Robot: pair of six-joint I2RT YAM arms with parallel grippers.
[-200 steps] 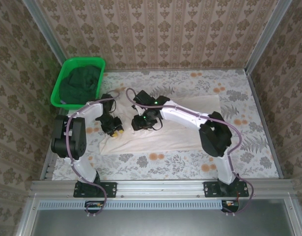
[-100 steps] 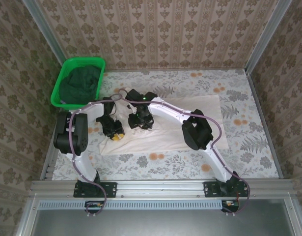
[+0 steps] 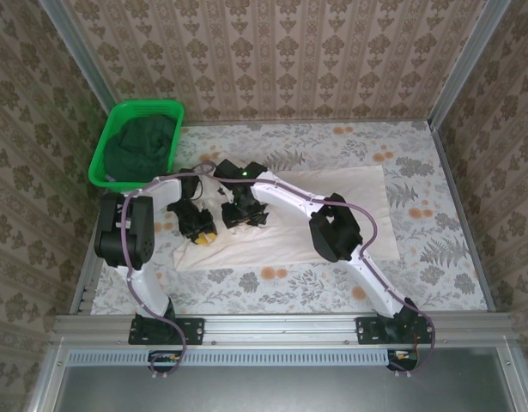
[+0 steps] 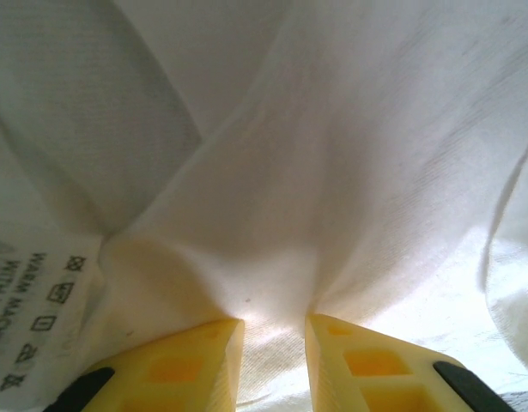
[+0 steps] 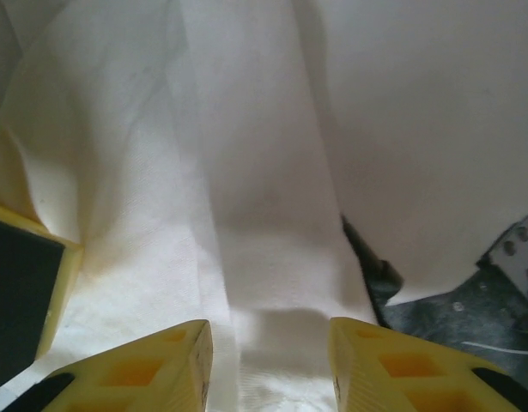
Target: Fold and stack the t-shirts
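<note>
The pale cream t-shirt [image 3: 332, 206] lies spread across the middle of the table. My left gripper [image 3: 201, 230] is down on its left part, and in the left wrist view the gripper [image 4: 275, 322] is part open over a bunched bit of the t-shirt [image 4: 272, 172], next to the care label [image 4: 40, 292]. My right gripper [image 3: 244, 215] is close beside it on the same shirt. Its jaws [image 5: 270, 324] stand open over a flat fold of the t-shirt [image 5: 272, 223]. The dark green t-shirt [image 3: 142, 142] lies in the basket.
The bright green basket [image 3: 148, 105] stands at the back left, by the wall. The floral tablecloth [image 3: 418, 257] shows around the shirt. In the right wrist view the left gripper's yellow finger [image 5: 27, 266] is at the left and a dark arm part [image 5: 470, 300] at the right.
My right arm has swung left, bringing its gripper closer to the left gripper over the shirt. The left gripper has hardly moved and stays part open.
</note>
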